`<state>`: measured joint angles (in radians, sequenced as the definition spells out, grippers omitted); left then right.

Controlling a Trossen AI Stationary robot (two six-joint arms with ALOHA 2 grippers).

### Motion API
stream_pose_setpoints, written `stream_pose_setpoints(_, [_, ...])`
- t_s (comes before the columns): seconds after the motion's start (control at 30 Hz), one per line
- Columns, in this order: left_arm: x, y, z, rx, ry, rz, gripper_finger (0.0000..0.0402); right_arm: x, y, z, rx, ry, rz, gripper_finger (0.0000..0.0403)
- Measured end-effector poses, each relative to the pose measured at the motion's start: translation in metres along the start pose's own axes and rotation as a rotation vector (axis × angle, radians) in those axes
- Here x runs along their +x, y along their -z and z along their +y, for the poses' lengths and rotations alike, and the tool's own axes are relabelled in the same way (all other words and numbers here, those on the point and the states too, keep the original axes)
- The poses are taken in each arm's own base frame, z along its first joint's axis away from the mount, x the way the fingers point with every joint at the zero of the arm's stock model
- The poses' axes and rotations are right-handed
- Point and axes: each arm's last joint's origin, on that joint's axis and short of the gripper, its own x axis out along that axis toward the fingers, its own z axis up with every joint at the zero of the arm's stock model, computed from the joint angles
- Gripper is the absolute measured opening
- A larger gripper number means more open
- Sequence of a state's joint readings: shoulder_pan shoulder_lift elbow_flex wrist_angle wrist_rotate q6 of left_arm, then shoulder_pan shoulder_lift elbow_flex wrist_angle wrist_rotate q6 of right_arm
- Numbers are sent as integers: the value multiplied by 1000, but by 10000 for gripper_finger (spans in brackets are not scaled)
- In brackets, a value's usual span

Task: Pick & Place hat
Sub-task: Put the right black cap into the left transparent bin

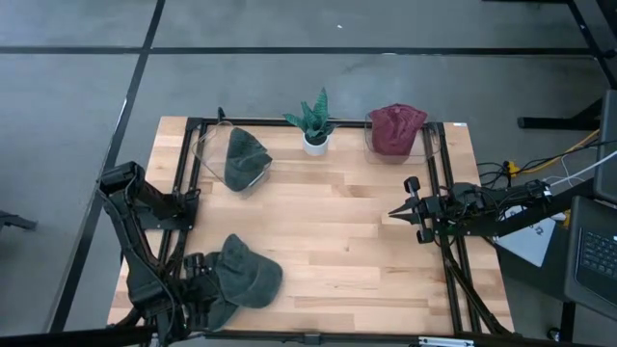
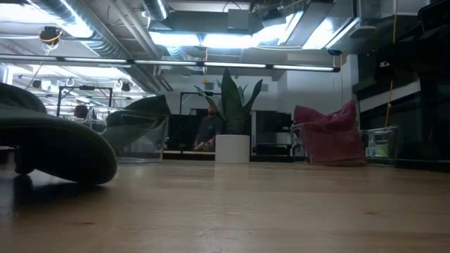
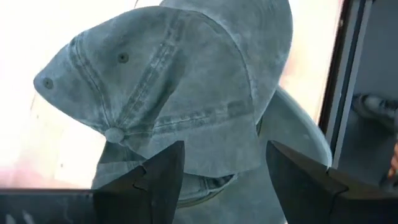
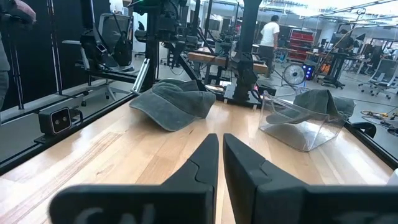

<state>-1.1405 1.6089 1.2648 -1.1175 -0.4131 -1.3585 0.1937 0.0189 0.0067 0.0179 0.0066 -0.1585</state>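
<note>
Hat [image 1: 247, 275], grey-green, lies on the bench [image 1: 347, 241] near its front-left corner, just below the left gripper [image 3: 224, 186], whose jaws stand part open around nothing. Right gripper [image 1: 397, 212] waits at the right side, jaws closed.

A faded grey-green denim cap [image 1: 246, 275] lies on the pale wood-grain bench [image 1: 357, 241]. Another grey-green cap [image 1: 243, 157] fills a clear bin [image 1: 207, 145]; a maroon cap [image 1: 395, 130]; a green-striped plant [image 1: 314, 118] in a white pot [image 1: 314, 144].
</note>
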Motion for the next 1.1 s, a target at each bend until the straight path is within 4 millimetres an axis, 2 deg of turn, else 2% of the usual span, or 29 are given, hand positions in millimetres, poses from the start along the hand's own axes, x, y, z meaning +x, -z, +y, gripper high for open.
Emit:
stream_pose_setpoints(0.27, [-1, 3, 0, 136, 4, 7, 219, 0, 0, 0, 0, 0, 0, 26])
stream_pose_setpoints(0.43, [-1, 0, 1, 198, -19, -51, 220, 0, 0, 0, 0, 0, 0, 26])
stream_pose_setpoints(0.77, [9, -22, 8, 416, -79, -69, 219, 0, 0, 0, 0, 0, 0, 26])
stream_pose_setpoints(1.1, [20, -45, 17, 523, -84, 15, 215, 0, 0, 0, 0, 0, 0, 26])
